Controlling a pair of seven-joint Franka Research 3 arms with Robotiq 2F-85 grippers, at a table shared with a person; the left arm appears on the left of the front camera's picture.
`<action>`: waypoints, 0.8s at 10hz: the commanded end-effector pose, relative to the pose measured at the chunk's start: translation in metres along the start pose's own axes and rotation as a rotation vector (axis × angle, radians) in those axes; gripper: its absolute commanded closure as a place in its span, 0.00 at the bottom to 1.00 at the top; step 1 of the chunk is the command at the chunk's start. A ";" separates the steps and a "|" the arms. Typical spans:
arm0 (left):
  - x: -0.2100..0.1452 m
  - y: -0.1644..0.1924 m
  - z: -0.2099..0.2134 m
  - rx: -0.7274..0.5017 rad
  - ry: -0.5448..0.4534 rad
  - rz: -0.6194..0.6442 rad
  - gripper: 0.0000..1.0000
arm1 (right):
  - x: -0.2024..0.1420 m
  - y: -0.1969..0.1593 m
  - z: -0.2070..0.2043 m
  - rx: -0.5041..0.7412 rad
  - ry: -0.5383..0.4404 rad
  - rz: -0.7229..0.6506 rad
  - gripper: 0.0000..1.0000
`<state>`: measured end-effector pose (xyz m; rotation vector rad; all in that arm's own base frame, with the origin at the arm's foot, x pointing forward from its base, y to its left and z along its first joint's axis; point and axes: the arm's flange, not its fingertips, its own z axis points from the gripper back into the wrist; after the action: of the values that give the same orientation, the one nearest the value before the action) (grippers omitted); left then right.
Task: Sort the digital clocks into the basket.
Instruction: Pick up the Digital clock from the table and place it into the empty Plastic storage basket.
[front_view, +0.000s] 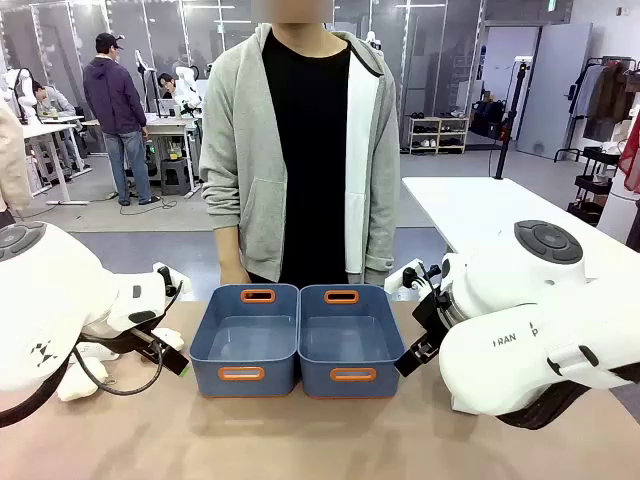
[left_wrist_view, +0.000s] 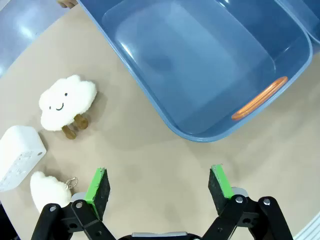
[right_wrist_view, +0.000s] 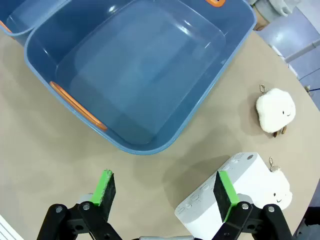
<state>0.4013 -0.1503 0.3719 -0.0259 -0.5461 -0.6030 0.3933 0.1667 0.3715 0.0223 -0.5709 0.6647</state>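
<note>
Two identical blue baskets stand side by side mid-table, the left one (front_view: 216, 380) and the right one (front_view: 386, 380), both empty. In the left wrist view my left gripper (left_wrist_view: 160, 185) hangs open over bare table, beside the basket's (left_wrist_view: 200, 65) near corner. A white digital clock (left_wrist_view: 17, 157) lies at the left edge of that view. My right gripper (right_wrist_view: 165, 192) is open too, just short of the other basket (right_wrist_view: 140, 70). One of its fingertips (right_wrist_view: 225, 192) hangs over a second white digital clock (right_wrist_view: 245, 175). In the front view the left gripper (front_view: 172, 352) and right gripper (front_view: 412, 352) flank the baskets.
Cream cloud plush toys lie around the clocks: one (left_wrist_view: 67, 102) above the left clock, another (left_wrist_view: 47, 190) below it. Two more (right_wrist_view: 275, 110) (right_wrist_view: 277, 187) sit near the right clock. A person (front_view: 300, 150) stands at the far edge, behind the baskets.
</note>
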 end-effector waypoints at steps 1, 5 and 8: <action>0.000 0.000 0.000 0.000 0.000 0.000 0.00 | 0.000 0.000 0.000 0.000 0.000 0.000 0.00; 0.000 0.000 0.000 0.000 0.000 0.000 0.00 | 0.000 0.000 0.000 0.000 0.000 0.000 0.00; 0.000 0.000 0.000 0.000 0.000 -0.001 0.00 | 0.000 0.000 0.000 0.000 0.000 0.000 0.00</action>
<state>0.4011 -0.1508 0.3719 -0.0257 -0.5461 -0.6042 0.3933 0.1666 0.3715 0.0213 -0.5710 0.6664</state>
